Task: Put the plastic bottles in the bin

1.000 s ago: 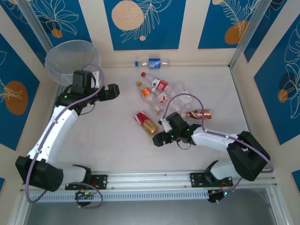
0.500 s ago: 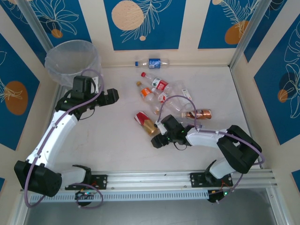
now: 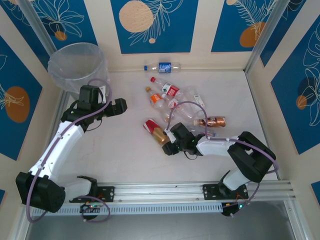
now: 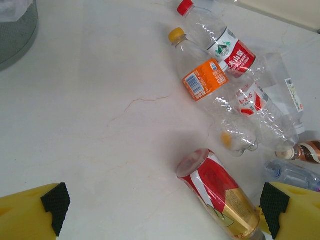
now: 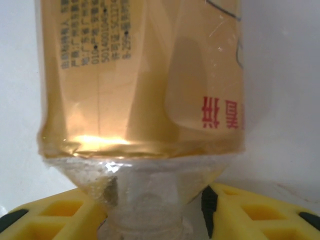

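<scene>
Several small clear plastic bottles (image 3: 167, 90) lie scattered on the white worktop (image 3: 115, 150), well apart from the round grey bag-lined bin (image 3: 56, 70), so the step in hand looks like picking one up. The right pincer (image 5: 150, 212) straddles the neck of the crushed red-and-gold-labelled bottle (image 5: 140, 75), though I cannot tell whether it grips, while the left pincer (image 3: 121, 104), spread wide and empty, hovers near the bin. Next, I judge, the right one must clamp firmly on that slick neck, lift, and carry the bottle across to the left pincer, which is to take it.
</scene>
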Action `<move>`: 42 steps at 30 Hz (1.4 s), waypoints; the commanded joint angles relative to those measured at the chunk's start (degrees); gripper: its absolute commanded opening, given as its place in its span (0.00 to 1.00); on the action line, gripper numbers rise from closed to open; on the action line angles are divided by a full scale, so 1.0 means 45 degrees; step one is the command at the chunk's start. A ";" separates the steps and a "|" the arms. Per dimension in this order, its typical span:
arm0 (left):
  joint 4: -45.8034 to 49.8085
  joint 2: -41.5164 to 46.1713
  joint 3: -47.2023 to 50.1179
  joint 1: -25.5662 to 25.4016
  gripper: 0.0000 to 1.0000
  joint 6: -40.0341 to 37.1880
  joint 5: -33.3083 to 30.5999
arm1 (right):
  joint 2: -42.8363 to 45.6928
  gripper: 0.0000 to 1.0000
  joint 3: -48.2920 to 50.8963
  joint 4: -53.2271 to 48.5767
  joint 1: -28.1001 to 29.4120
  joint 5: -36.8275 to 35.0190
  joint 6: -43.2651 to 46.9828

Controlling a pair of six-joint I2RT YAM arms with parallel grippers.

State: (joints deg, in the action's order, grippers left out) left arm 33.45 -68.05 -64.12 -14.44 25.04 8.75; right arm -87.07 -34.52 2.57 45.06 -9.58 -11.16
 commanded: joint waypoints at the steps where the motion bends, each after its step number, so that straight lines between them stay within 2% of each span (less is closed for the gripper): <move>1: 0.0017 0.0051 0.0050 -0.0092 0.99 0.0066 -0.0131 | -0.0342 0.45 -0.0160 0.0202 0.0221 0.0250 0.0211; 10: 0.0108 -0.0444 0.0018 -0.0093 0.99 0.0146 0.0370 | -0.0138 0.25 -0.0338 0.0036 0.0281 0.0294 0.0211; 13: 0.0044 -0.0444 0.0102 -0.0093 0.99 0.0117 0.0369 | 0.0029 0.17 -0.0385 0.0025 0.0328 0.0314 0.0214; 16: 0.0088 -0.0417 0.0119 -0.0093 0.99 0.0055 0.0417 | 0.0237 0.02 -0.0394 0.0009 0.0338 0.0333 0.0216; 17: 0.0052 -0.0414 0.0143 -0.0090 0.99 0.0040 0.0483 | 0.0329 0.00 -0.0412 -0.0018 0.0339 0.0340 0.0267; 24: -0.0650 -0.0508 0.0379 -0.0093 0.99 0.0415 0.1683 | 0.1170 0.00 -0.0604 0.0041 0.0339 0.0373 -0.0067; 29: -0.3133 -0.0741 0.0834 -0.0107 0.99 0.2436 0.4553 | 0.1774 0.00 -0.0964 -0.0093 0.0358 0.0618 -0.0638; 34: -0.3302 -0.1022 0.0750 -0.0408 0.99 0.2648 0.4257 | 0.2097 0.00 -0.0959 0.0600 0.0339 -0.0209 -0.1936; 38: -0.3462 -0.1379 0.0752 -0.1098 0.99 0.2758 0.4138 | 0.2113 0.00 -0.1238 0.1086 0.0319 -0.0258 -0.2610; 42: -0.4184 -0.1650 0.1179 -0.2149 0.99 0.3566 0.2663 | 0.2025 0.00 -0.1333 0.1666 0.0339 -0.0135 -0.2653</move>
State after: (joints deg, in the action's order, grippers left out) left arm 18.24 -74.67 -60.42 -21.56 37.85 24.10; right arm -78.67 -38.59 6.17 46.17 -9.72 -21.06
